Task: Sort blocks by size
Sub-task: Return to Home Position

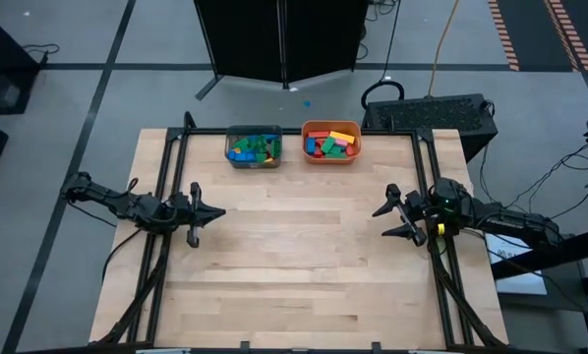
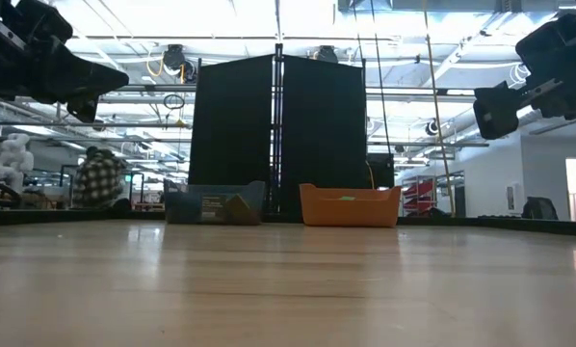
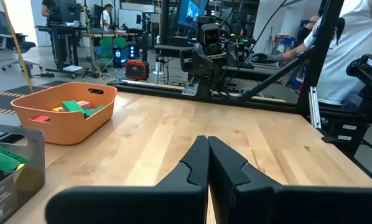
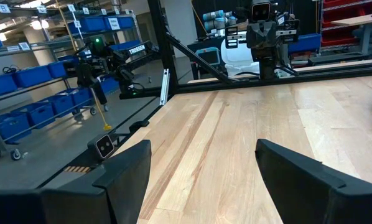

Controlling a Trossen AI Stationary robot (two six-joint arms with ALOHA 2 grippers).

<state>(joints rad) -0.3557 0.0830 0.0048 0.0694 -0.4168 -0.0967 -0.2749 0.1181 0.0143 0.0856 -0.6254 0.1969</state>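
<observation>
Along the far edge of the counter (image 1: 294, 275), the blocks (image 1: 247, 150) lie in the grey bin (image 1: 254, 127) and the orange bin (image 1: 330, 161), well apart from both arms. The left pincer (image 1: 220, 211), clenched and empty, sits nearer the grey bin. The right pincer (image 1: 381, 223), released and empty, sits nearer the orange bin.

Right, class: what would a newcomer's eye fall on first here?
The grey plastic bin and the orange plastic bin, both holding bright coloured blocks, sit side by side at the far edge of the pale wooden table. The left gripper, shut, and right gripper, open, hover at either side.
</observation>
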